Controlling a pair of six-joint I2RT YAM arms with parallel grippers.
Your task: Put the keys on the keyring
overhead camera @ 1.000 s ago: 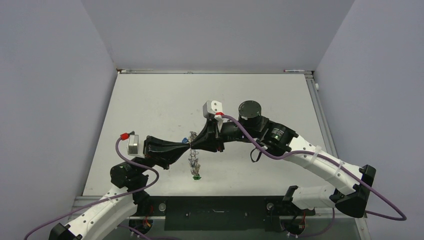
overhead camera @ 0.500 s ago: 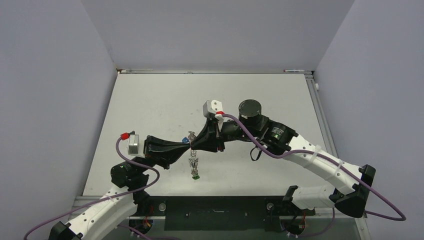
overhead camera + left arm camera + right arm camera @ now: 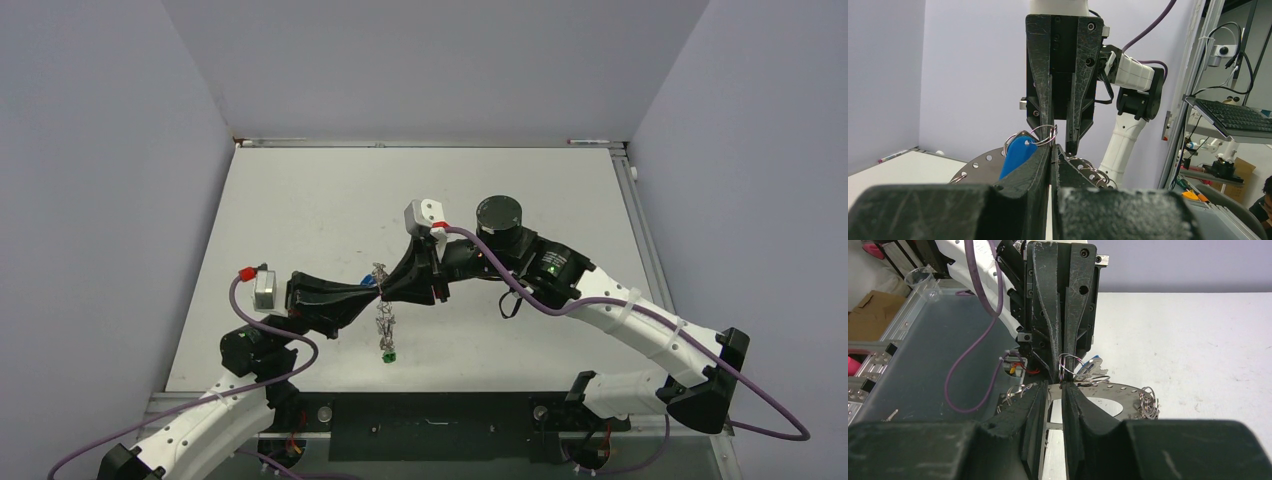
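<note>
The keyring (image 3: 980,162), a flat grey perforated metal ring, is held up between both grippers over the table's middle. My left gripper (image 3: 1053,147) is shut on the small wire loop (image 3: 1044,135) of the blue key (image 3: 1015,152), right at the ring's edge. My right gripper (image 3: 1054,386) faces it tip to tip, jaws a narrow gap apart with the ring's grey band (image 3: 1120,392) between them. From above, the left gripper (image 3: 372,288) and right gripper (image 3: 388,288) meet. Several keys (image 3: 385,328) hang below, a green one (image 3: 387,352) lowest.
The white table (image 3: 300,200) is walled on three sides. The right arm's black joint (image 3: 498,215) stands behind the grippers. More wire loops (image 3: 1148,402) sit on the ring's far side.
Both grippers and the ring have barely moved. The hanging keys have swung a little. The right gripper has opened a little.
</note>
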